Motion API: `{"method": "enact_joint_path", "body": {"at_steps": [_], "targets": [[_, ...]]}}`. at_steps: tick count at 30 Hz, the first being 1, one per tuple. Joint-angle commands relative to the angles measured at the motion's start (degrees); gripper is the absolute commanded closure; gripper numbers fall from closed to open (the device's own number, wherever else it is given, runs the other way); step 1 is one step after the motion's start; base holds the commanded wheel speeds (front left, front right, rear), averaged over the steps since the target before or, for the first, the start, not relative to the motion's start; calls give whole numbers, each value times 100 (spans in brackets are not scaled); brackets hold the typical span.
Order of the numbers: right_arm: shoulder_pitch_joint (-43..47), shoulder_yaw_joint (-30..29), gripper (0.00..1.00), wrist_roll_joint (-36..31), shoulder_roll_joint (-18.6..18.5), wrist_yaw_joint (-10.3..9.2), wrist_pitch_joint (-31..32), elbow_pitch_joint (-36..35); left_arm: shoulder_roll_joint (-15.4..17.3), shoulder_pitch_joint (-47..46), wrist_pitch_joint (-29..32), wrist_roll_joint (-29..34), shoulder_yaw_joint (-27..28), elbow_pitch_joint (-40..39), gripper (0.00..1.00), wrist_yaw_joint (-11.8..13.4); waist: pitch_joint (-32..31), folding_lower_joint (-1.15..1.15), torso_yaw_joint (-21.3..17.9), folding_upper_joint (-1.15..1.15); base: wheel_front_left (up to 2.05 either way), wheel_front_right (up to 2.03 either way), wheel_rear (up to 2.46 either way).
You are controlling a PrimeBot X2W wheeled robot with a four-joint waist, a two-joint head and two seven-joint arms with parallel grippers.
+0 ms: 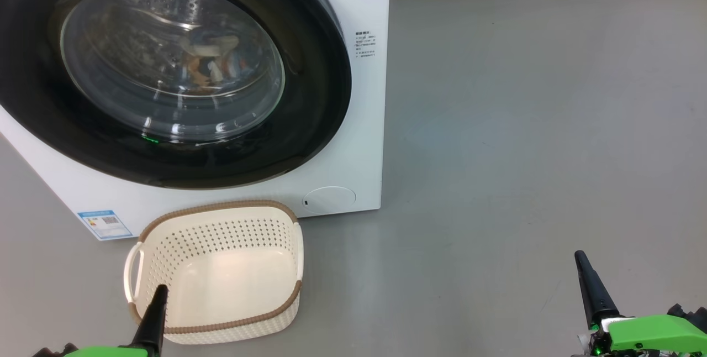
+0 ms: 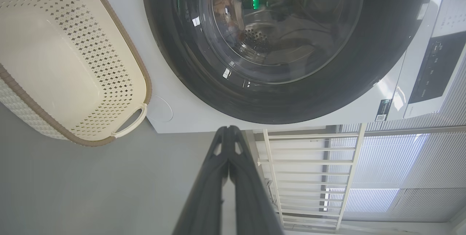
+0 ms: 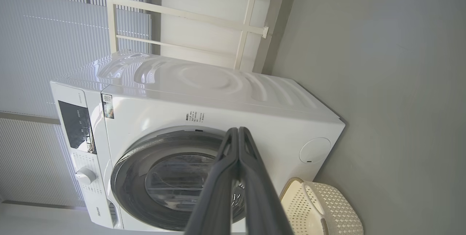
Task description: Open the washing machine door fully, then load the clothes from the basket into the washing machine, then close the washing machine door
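Head view: one washing machine (image 1: 365,9) stands towards the far edge of the grey floor (image 1: 525,125). Its single washing machine door (image 1: 312,97) lies flat against the front. Through the glass a bundle of the clothes (image 1: 207,61) sits in the drum, though the number of pieces cannot be told. One round flap (image 1: 330,200) and one blue label (image 1: 105,224) mark the lower front. One basket (image 1: 221,206) rests on the floor just before the machine, its bare cream bottom showing, with two side handles. The left gripper (image 1: 159,293) rises at the lower left, fingers pressed together and holding nothing, its tip overlapping the basket's near left corner. The right gripper (image 1: 581,260) stands at the lower right over bare floor, its fingers likewise together.

Left wrist view: the left gripper (image 2: 228,131) has its two fingers touching. The basket (image 2: 142,71) lies beside the washing machine (image 2: 182,118), and the door (image 2: 364,64) is closed.

Right wrist view: the right gripper (image 3: 237,131), jaws together, points at the washing machine (image 3: 218,82). Its door (image 3: 127,176) is closed, and the basket (image 3: 338,206) sits at its base. There is one control panel (image 3: 76,126) and one knob (image 3: 85,175).
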Motion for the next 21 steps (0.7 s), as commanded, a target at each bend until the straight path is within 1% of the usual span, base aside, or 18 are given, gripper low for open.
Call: {"method": "enact_joint_path", "body": {"at_steps": [1, 14, 21], "targets": [[-281, 71, 100, 194, -18, -4, 65, -126, 126, -281, 60, -180, 183, -77, 100, -47, 0, 0, 0, 0, 0, 0, 0], [-348, 27, 100, 1050, -11, -7, 284, -88, 133, -480, 285, -1009, 241, 81, 100, -106, 2, 0, -3, 0, 0, 0, 0], [-350, 26, 100, 1071, -10, -8, 289, -87, 123, -486, 303, -1017, 257, 86, 100, -108, 2, 0, -3, 0, 0, 0, 0]]}}
